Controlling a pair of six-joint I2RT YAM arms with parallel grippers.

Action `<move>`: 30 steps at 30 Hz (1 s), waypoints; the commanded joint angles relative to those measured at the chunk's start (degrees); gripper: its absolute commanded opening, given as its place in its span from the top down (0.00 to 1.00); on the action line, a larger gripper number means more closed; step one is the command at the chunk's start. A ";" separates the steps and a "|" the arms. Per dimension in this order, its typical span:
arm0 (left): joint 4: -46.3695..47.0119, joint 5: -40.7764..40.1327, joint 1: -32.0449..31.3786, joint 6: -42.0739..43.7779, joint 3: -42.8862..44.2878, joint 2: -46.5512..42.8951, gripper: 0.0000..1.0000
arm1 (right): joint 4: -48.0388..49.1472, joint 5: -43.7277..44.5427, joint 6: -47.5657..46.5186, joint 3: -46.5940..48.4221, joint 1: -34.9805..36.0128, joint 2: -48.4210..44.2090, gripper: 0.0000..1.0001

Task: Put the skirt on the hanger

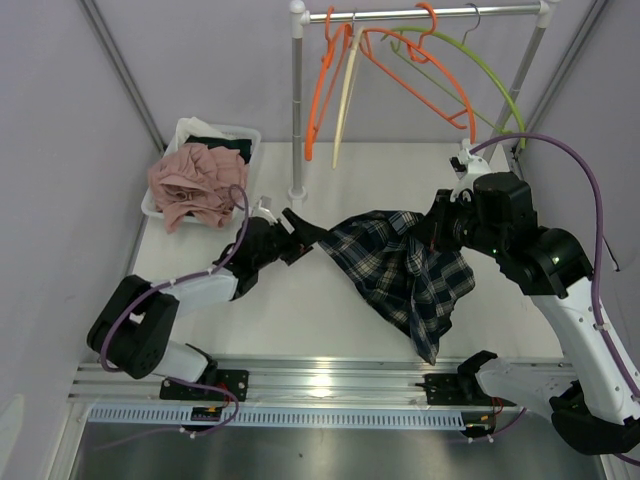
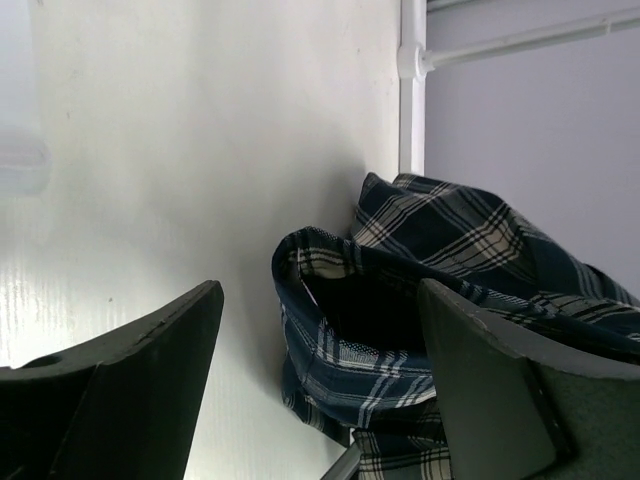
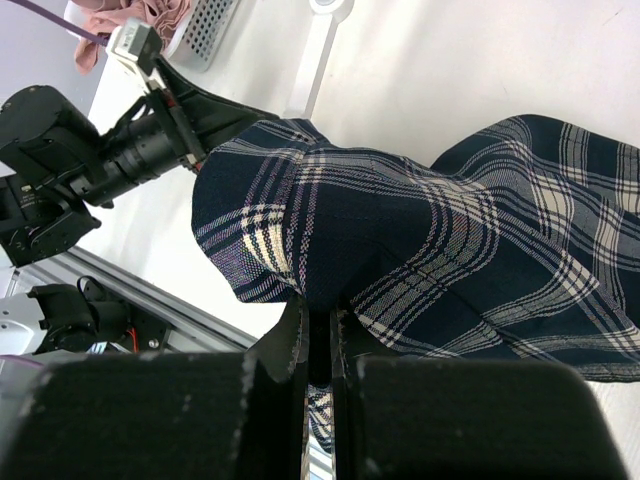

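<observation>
Right end effector point(image 1: 432, 228) is pinched shut on the plaid skirt point(image 1: 400, 265), holding one edge up mid-desk point(image 1: 300, 310). The rest drapes toward the near edge. Left end effector point(image 1: 300, 231) is wide open and empty, with the skirt's folded edge between its fingers. For a good grab, close left on the waistband only, one layer, well apart from right's grip, so the band spreads flat. The hangers point(image 1: 320, 95) are up on the rod, untouched.

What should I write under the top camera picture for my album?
Right gripper pinches the plaid skirt while the open left gripper sits by its corner, below hangers on a rail.
</observation>
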 commanded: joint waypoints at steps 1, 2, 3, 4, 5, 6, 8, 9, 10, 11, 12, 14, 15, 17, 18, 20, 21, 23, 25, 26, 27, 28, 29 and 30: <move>-1.84 0.29 -2.40 1.82 3.22 0.81 0.16 | 3.39 -0.93 -1.24 2.38 -0.20 -1.36 0.99; -1.75 0.11 -3.27 1.74 2.70 0.99 0.17 | 3.39 -0.93 -1.15 2.38 -0.20 -1.37 0.99; -1.49 -0.06 -3.72 1.56 2.69 1.08 0.17 | 3.39 -0.84 -1.24 2.38 -0.28 -1.37 0.99; -0.88 -0.15 -4.07 1.39 2.26 1.42 0.18 | 3.39 -0.76 -1.15 2.38 -0.28 -1.28 0.99; -0.70 0.02 -4.59 1.13 2.17 1.86 0.22 | 3.39 -0.67 -1.24 2.30 -0.28 -1.36 0.99; -0.44 0.02 -4.86 1.04 2.08 2.22 0.24 | 3.39 -0.67 -1.24 2.38 -0.28 -1.37 0.99; 0.09 0.29 -5.47 0.86 2.17 3.00 0.29 | 3.39 -0.67 -1.24 2.38 -0.28 -1.37 0.99; 0.35 0.37 -5.57 0.77 2.51 3.36 0.32 | 3.39 -0.67 -1.15 2.38 -0.28 -1.28 0.99; 0.70 0.55 -5.65 0.68 2.69 3.71 0.37 | 3.39 -0.67 -1.24 2.38 -0.28 -1.36 0.99; 0.79 1.07 -5.74 0.77 3.04 4.24 0.40 | 3.39 -0.67 -1.15 2.47 -0.28 -1.37 0.99; 0.88 1.34 -5.74 0.68 3.65 4.41 0.44 | 3.39 -0.67 -1.33 2.56 -0.20 -1.19 0.99; 0.71 1.87 -5.74 0.77 4.10 4.50 0.61 | 3.57 -0.58 -1.42 2.91 -0.37 -1.02 0.99; 0.36 2.39 -5.74 0.86 4.62 3.98 0.68 | 3.57 -0.58 -1.59 3.17 -0.46 -0.58 0.99; -1.74 2.49 -5.57 1.99 6.02 2.75 0.84 | 3.57 -0.49 -2.03 4.05 -0.55 -0.05 0.99; -3.15 2.22 -5.57 2.70 6.55 1.01 0.88 | 3.66 -0.49 -2.21 4.40 -0.98 0.30 0.99; -8.05 1.87 -4.87 4.89 9.01 -1.11 1.00 | 3.75 -0.84 -2.47 5.37 -1.51 1.35 0.99; -9.82 1.61 -4.51 5.77 9.80 -3.21 1.00 | 3.83 -1.02 -2.99 6.50 -1.95 1.79 0.99; -14.21 1.26 -2.94 8.50 13.13 -5.42 1.00 | 3.83 -1.46 -3.52 7.91 -3.79 3.46 0.99; -19.67 0.99 -0.57 10.86 14.55 -8.83 1.00 | 4.01 -3.73 -4.40 10.55 -7.12 4.78 0.98; -21.60 0.99 0.31 11.84 17.78 -9.90 1.00 | 4.27 -4.87 -4.58 11.43 -8.36 6.18 0.99; -25.45 0.99 1.19 12.80 19.03 -10.87 1.00 | 4.36 -7.32 -4.76 13.70 -9.67 6.98 0.99; -27.14 0.73 2.59 14.99 21.91 -12.44 1.00 | 4.36 -8.56 -4.93 15.11 -12.39 7.85 0.99; -29.94 0.38 3.13 16.05 25.25 -13.07 1.00 | 4.27 -9.62 -5.02 16.61 -13.72 9.52 0.99; -33.88 -0.15 3.74 17.28 28.76 -13.60 1.00 | 4.10 -11.63 -5.11 18.19 -15.12 10.40 1.00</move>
